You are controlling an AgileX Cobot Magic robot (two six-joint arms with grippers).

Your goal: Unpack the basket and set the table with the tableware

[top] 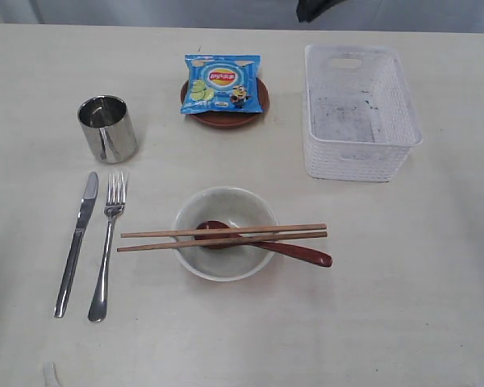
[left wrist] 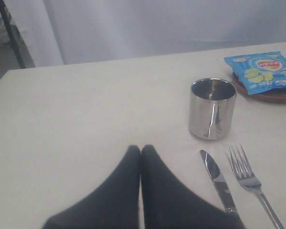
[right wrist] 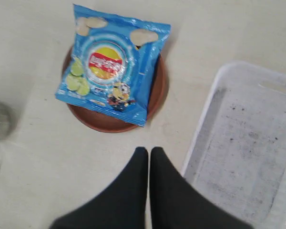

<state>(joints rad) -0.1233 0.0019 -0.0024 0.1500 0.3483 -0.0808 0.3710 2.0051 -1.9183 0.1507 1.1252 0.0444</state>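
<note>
Nearest on the table [top: 403, 306], at the left, the knife [top: 77, 242] and fork [top: 109, 246] lie side by side. Their long axes run near to far, with blade tip and tines pointing away. In the middle sits the bowl [top: 218, 270]. The chopsticks [top: 226, 235] lie across its rim from left to right, and the spoon [top: 302, 254] rests inside with its handle pointing right. Farther left the cup [top: 107, 129] stands upright. Farthest, the packet [top: 223, 83] lies on the plate [top: 226, 121], and to its right is the basket [top: 355, 157], its long side running away. The wrist views show the left gripper [left wrist: 140, 148] and right gripper [right wrist: 148, 150], each with fingers pressed together and holding nothing.
</note>
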